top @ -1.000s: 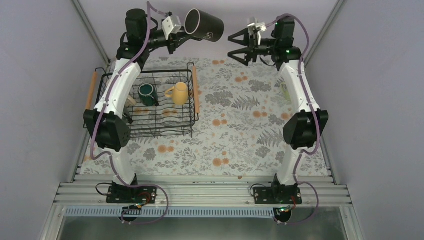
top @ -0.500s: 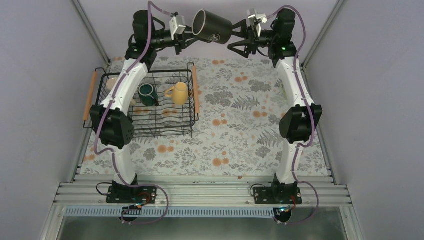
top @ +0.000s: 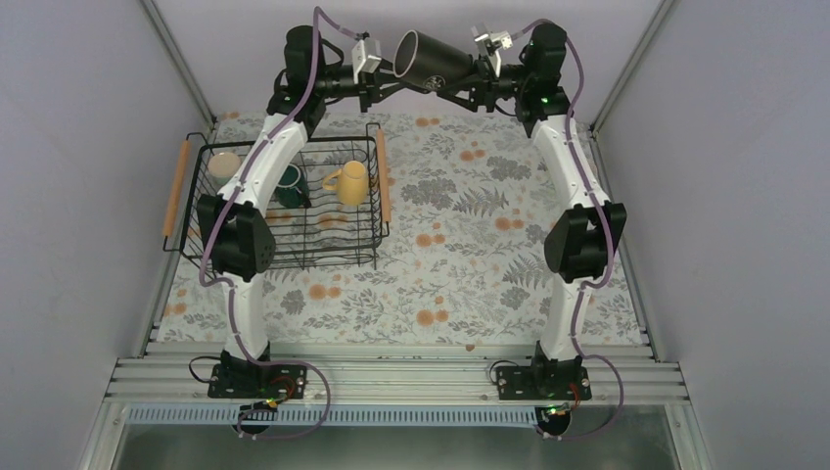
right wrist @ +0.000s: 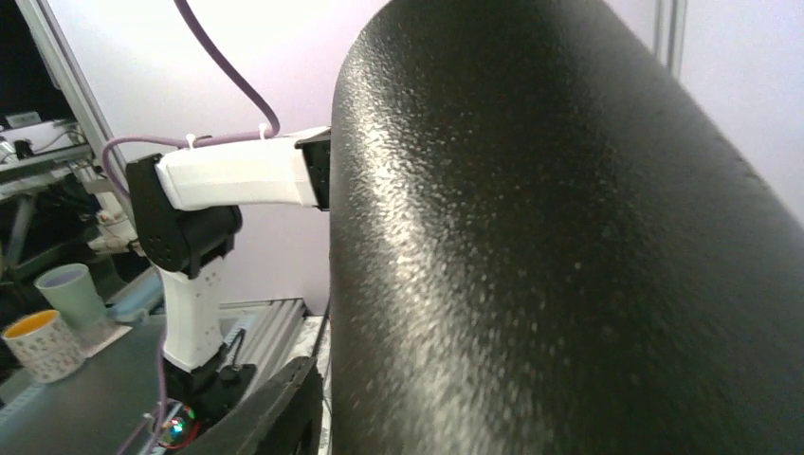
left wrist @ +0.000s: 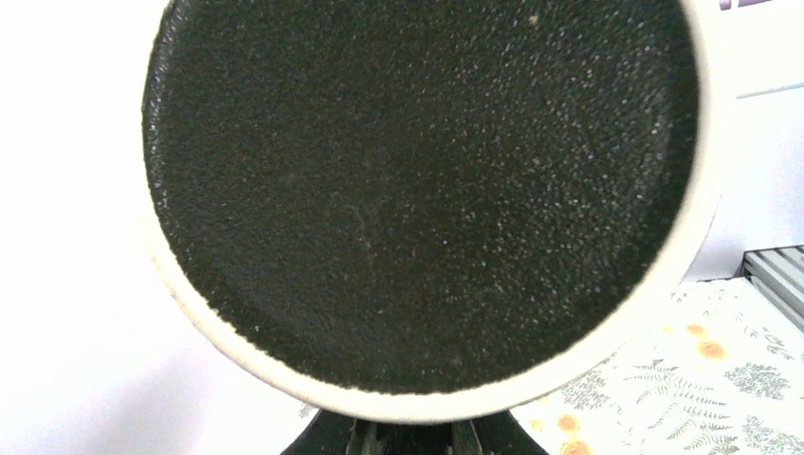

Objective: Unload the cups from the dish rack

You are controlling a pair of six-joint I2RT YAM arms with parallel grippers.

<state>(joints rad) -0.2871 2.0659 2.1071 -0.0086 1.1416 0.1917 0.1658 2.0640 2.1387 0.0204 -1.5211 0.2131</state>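
Note:
A black cup (top: 436,64) hangs in the air above the table's far edge, lying on its side between both arms. My left gripper (top: 384,78) is shut on its pale rim; the left wrist view looks straight into the dark mouth (left wrist: 417,190), with the fingertips (left wrist: 408,441) just below. My right gripper (top: 468,80) is closing round the cup's bottom end. In the right wrist view the cup's wall (right wrist: 569,237) fills the frame and one finger (right wrist: 275,408) lies against it. The dish rack (top: 294,257) at the left holds a yellow cup (top: 350,182), a dark teal cup (top: 288,184) and a cream cup (top: 224,164).
The rack's wooden handles (top: 383,176) run along its left and right sides. A floral cloth (top: 460,255) covers the table. The right wrist view shows the left arm's white link (right wrist: 237,175) and two small cups (right wrist: 52,322) on a dark surface beyond the table.
Both arms have moved inward and the black cup has shifted right. The right gripper, wide open a second ago, has come up to the cup's bottom end and is closing on it.

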